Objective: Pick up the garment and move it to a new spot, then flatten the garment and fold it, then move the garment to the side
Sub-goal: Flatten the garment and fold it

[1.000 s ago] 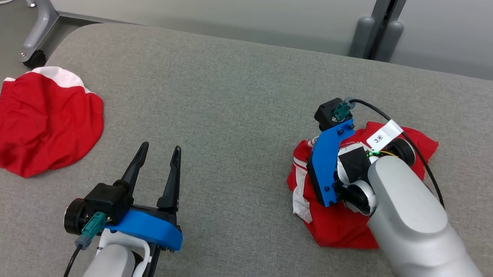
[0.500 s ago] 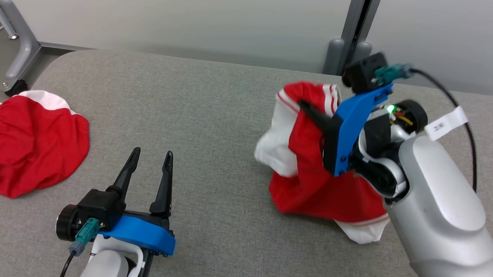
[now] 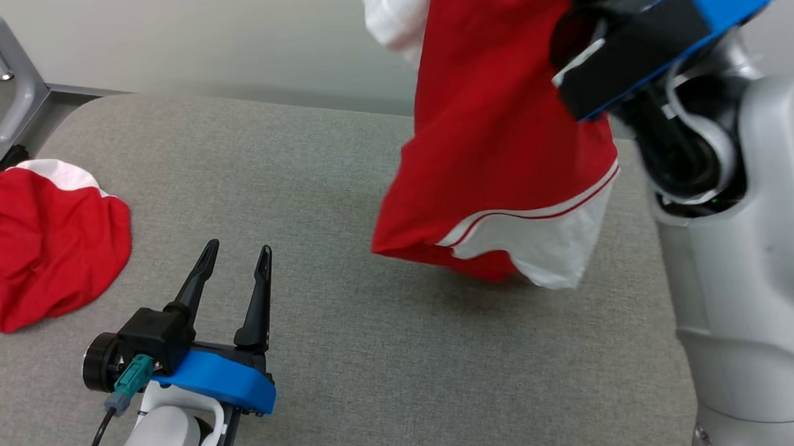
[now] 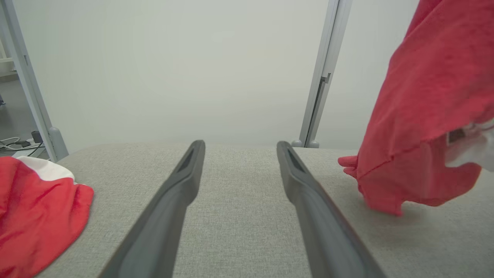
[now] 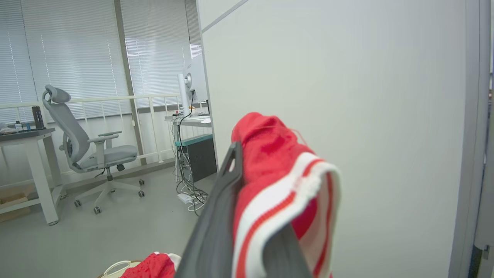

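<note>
A red garment with white panels and stripes (image 3: 496,140) hangs in the air over the right half of the grey table (image 3: 336,356); its lowest hem just meets the surface. My right gripper (image 5: 251,185) is shut on its upper part, the cloth bunched between the fingers (image 5: 216,216) and draped over them. In the left wrist view the same garment (image 4: 420,127) hangs at the right. My left gripper (image 3: 234,254) is open and holds nothing, low over the table's near left, well left of the garment. Its fingers (image 4: 170,204) frame bare table.
A second red and white garment (image 3: 36,245) lies crumpled at the table's left edge, also as the cloth (image 4: 34,212) in the left wrist view. Behind the table are a pale wall and a grey post (image 4: 320,77). An office chair (image 5: 88,143) stands beyond.
My right gripper has lifted the garment from a heap on the table high into the air, so it now hangs unfurled. The head camera has shifted; the left gripper has stayed open.
</note>
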{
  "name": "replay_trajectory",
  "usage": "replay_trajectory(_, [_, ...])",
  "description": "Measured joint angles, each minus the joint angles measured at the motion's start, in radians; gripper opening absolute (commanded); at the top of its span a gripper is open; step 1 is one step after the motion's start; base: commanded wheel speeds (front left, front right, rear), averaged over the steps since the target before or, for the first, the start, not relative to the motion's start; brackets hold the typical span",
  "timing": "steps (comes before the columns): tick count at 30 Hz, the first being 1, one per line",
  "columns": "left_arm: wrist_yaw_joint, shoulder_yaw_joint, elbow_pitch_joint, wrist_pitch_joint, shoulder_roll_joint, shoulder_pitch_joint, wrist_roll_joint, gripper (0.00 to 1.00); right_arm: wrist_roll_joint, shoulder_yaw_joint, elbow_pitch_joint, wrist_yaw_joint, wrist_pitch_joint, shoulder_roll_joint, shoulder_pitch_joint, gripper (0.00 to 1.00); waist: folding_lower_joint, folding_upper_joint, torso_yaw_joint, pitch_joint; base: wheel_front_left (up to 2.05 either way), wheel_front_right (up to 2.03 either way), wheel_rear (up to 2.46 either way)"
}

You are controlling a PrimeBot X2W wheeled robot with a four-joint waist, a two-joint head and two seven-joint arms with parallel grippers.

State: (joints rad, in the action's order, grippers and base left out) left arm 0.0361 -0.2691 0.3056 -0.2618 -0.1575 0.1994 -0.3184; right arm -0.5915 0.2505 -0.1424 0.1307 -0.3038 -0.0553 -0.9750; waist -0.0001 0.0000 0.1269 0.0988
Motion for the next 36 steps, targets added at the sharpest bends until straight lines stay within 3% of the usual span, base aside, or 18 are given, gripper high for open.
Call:
replay_trajectory(7, [-0.005, 0.001, -0.015, 0.0, -0.005, -0.014, -0.007, 1.0, 0.096, -0.158, 0.04, 0.0, -0.049, -0.004, 0.104, 0.0, 0.0, 0.0, -0.041, 0.001, 0.0, 0.0, 0.0])
replay_trajectory(17, [-0.008, -0.006, -0.017, 0.0, -0.003, -0.015, -0.011, 1.0, 0.217, -0.242, 0.07, 0.0, -0.082, -0.055, 0.36, 0.0, 0.0, 0.0, -0.068, 0.005, 0.0, 0.0, 0.0])
replay_trajectory(30, [-0.009, -0.003, -0.024, 0.0, -0.011, -0.032, -0.016, 1.0, 0.209, -0.26, 0.452, 0.0, -0.164, -0.028, 0.578, 0.0, 0.0, 0.0, -0.079, 0.006, 0.0, 0.0, 0.0])
replay_trajectory(33, [-0.01, 0.0, -0.031, 0.0, -0.015, -0.031, -0.016, 1.0, 0.228, -0.312, 0.423, 0.0, -0.163, -0.035, 0.579, 0.0, 0.0, 0.0, -0.084, 0.022, 0.0, 0.0, 0.0])
replay_trajectory(36, [-0.009, -0.002, -0.037, 0.0, -0.015, -0.021, -0.016, 1.0, 0.243, -0.342, 0.311, -0.001, -0.111, -0.074, 0.551, 0.0, 0.0, 0.0, -0.086, 0.043, 0.0, 0.0, 0.0])
